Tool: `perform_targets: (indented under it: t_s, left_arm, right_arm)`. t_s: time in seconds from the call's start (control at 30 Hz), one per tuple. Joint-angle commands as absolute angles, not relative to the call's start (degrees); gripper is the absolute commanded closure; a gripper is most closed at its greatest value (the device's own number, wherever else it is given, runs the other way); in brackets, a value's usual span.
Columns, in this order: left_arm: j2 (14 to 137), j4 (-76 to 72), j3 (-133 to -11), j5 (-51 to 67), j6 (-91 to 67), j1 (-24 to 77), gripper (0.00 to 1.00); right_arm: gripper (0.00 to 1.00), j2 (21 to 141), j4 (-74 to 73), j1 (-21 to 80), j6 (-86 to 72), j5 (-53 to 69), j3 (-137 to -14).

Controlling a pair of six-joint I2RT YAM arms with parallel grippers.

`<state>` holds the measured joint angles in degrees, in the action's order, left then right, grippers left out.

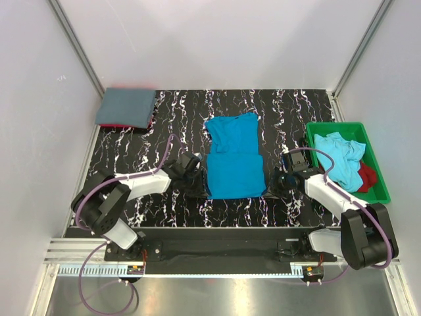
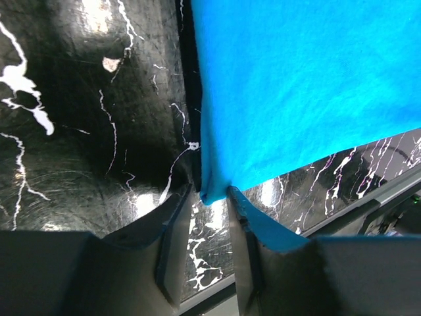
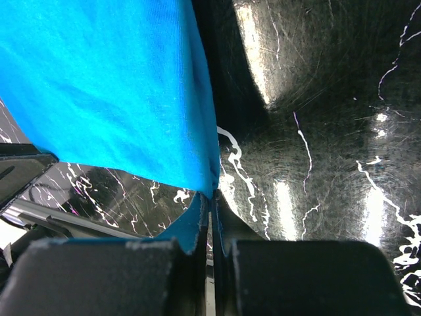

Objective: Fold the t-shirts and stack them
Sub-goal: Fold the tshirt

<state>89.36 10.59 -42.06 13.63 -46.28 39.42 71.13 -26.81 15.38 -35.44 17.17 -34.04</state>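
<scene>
A bright turquoise t-shirt (image 1: 233, 158) lies partly folded on the black marbled table, collar end away from me. My left gripper (image 1: 196, 174) is at its near left corner. In the left wrist view the jaws (image 2: 209, 192) stand apart, and the shirt's corner (image 2: 212, 187) lies just at their tips, unpinched. My right gripper (image 1: 277, 179) is at the near right corner. In its wrist view the right gripper (image 3: 212, 199) is shut on the edge of the turquoise cloth (image 3: 118, 85). A folded slate grey t-shirt (image 1: 125, 107) lies at the far left.
A green tray (image 1: 377, 172) at the right holds a crumpled light aqua shirt (image 1: 342, 155) and a red one (image 1: 367, 176). Red cloth (image 1: 146, 122) peeks from under the grey shirt. The table's near rail (image 2: 368, 197) runs close behind both grippers.
</scene>
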Motion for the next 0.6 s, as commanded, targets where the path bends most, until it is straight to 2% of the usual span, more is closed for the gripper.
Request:
perform_targets:
  t_s: [0.0,0.17,0.33,0.37,0.4,0.43,0.5,0.57]
  left_arm:
    - [90.5,9.2,-41.4,11.5,-46.8,40.1,0.68]
    - [91.9,9.2,-41.6,11.3,-46.4,40.1,0.78]
    - [91.8,9.5,-42.2,12.2,-46.2,40.2,0.96]
    - [91.6,10.0,-42.4,12.1,-46.1,40.2,0.95]
    - [91.2,11.0,-43.0,11.6,-45.4,40.2,0.89]
    - [90.7,11.8,-43.2,11.0,-45.2,40.2,0.74]
    - [89.7,13.2,-43.2,9.7,-44.9,40.3,0.61]
    - [87.7,13.2,-42.7,9.4,-45.3,40.3,0.58]
  right_arm:
    - [1.00,70.0,-25.8,16.0,-36.2,17.1,-33.8]
    - [1.00,70.2,-25.8,16.1,-36.3,17.0,-33.8]
    - [1.00,69.2,-25.8,16.3,-36.8,16.9,-33.4]
    - [1.00,69.1,-25.8,16.3,-36.7,16.7,-33.3]
    - [1.00,69.0,-25.8,16.3,-36.9,16.9,-33.0]
    - [1.00,68.9,-25.8,16.4,-36.9,16.9,-33.1]
    - [1.00,68.9,-25.9,16.6,-36.9,16.9,-33.0]
    - [1.00,68.9,-25.8,16.8,-37.1,17.0,-33.0]
